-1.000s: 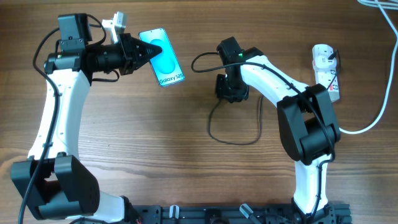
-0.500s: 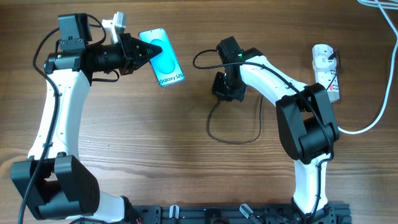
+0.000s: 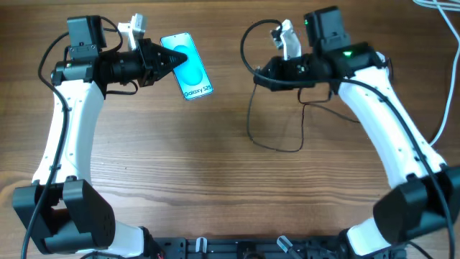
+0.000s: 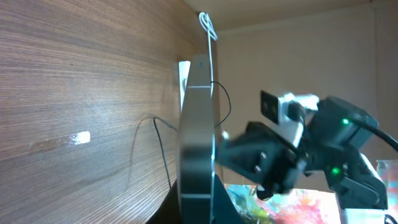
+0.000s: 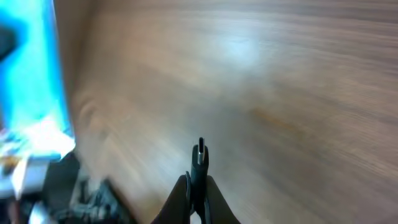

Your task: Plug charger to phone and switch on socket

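Note:
My left gripper [image 3: 169,62] is shut on the phone [image 3: 189,66] and holds it above the table at the back left, its light blue screen with "Galaxy S25" facing up. In the left wrist view the phone [image 4: 195,137] is seen edge-on in the jaws [image 4: 196,208]. My right gripper [image 3: 261,78] is shut on the charger connector [image 5: 199,154], with the metal tip pointing towards the back of the table, still well apart from the phone. The thin black charger cable [image 3: 277,146] loops down onto the table. The socket is hidden under my right arm in the overhead view.
A thick white cord [image 3: 447,101] runs along the right edge of the table. A white part [image 4: 182,74] behind the phone may be the socket. Bare wood lies between the arms. The right wrist view is blurred, with the phone [image 5: 34,74] a blue shape at the left.
My right arm has lifted off the table and swung back and up with the connector, which now points towards the back of the table. The cable loop was dragged along. The left arm has not moved.

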Motion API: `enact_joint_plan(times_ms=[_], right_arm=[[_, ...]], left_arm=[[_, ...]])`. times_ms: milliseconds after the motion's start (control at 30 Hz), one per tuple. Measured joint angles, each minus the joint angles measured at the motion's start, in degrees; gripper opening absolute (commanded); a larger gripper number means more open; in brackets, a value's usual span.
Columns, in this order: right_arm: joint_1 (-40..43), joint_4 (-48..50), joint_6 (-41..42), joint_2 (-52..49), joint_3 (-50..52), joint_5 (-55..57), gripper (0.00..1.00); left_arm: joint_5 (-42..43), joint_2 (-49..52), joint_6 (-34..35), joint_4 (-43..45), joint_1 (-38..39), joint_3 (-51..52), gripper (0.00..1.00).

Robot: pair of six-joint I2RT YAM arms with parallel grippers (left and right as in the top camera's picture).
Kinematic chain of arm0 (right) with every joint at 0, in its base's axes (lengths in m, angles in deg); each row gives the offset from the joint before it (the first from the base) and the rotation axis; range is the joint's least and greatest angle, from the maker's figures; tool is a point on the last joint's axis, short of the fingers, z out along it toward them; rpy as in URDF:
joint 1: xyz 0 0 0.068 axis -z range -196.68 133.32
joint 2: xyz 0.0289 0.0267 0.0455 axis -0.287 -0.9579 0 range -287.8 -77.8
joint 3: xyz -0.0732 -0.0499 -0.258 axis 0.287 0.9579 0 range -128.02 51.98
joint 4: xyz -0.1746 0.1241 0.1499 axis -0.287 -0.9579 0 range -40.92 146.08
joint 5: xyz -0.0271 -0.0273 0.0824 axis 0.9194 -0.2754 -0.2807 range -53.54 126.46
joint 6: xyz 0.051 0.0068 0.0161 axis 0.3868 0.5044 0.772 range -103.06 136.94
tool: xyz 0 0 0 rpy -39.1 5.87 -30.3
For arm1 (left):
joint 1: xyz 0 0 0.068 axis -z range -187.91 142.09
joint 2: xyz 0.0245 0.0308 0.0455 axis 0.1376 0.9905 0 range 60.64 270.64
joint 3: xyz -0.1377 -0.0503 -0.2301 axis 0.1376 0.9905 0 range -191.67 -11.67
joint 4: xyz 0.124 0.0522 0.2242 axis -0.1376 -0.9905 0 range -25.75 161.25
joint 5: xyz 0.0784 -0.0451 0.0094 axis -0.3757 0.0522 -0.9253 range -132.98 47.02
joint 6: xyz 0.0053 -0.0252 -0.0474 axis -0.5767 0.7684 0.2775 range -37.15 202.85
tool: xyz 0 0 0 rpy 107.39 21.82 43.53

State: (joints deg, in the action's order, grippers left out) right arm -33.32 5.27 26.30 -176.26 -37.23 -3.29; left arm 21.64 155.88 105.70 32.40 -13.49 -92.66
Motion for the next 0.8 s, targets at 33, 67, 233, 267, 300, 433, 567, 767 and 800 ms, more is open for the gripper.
enact_joint_plan(times_ms=[33, 67, 233, 267, 300, 433, 567, 767, 800], right_arm=[[0.0, -1.95, -4.39, 0.57, 0.0, -4.63, 0.04], [-0.07, -3.87, -6.95, 0.66, 0.02, -7.56, 0.04], [-0.09, -0.9, -15.04, 0.76, 4.72, -23.54, 0.04], [-0.28, 0.96, -15.58, 0.76, 6.91, -26.29, 0.05], [-0.46, 2.19, -15.78, 0.76, 8.7, -28.26, 0.04], [-3.41, 12.81, -12.0, 0.76, 15.78, -32.7, 0.04], [-7.72, 23.93, -3.48, 0.76, 17.55, -34.18, 0.04], [-11.74, 30.42, 4.22, 0.76, 17.59, -34.86, 0.04], [-12.07, 30.73, 5.05, 0.76, 17.59, -34.93, 0.04]], left_arm=[[0.24, 0.0, 0.0, 0.0, 0.0, 0.0, 0.04], [0.83, 0.0, -0.02, 0.04, 0.0, 0.0, 0.04], [6.4, 0.0, -3.56, 0.04, 0.0, 0.0, 0.04], [7.37, 0.0, -4.31, 0.02, 0.0, 0.0, 0.04], [8.15, 0.0, -4.96, 0.07, 0.0, 0.0, 0.04], [10.71, 0.0, -7.28, 0.48, 0.0, 0.0, 0.04], [11.52, 0.0, -7.78, 0.68, 0.0, 0.0, 0.04], [13.9, 0.0, -7.82, 1.36, 0.0, 0.0, 0.04], [14.8, 0.0, -7.85, 1.62, 0.0, 0.0, 0.04]])
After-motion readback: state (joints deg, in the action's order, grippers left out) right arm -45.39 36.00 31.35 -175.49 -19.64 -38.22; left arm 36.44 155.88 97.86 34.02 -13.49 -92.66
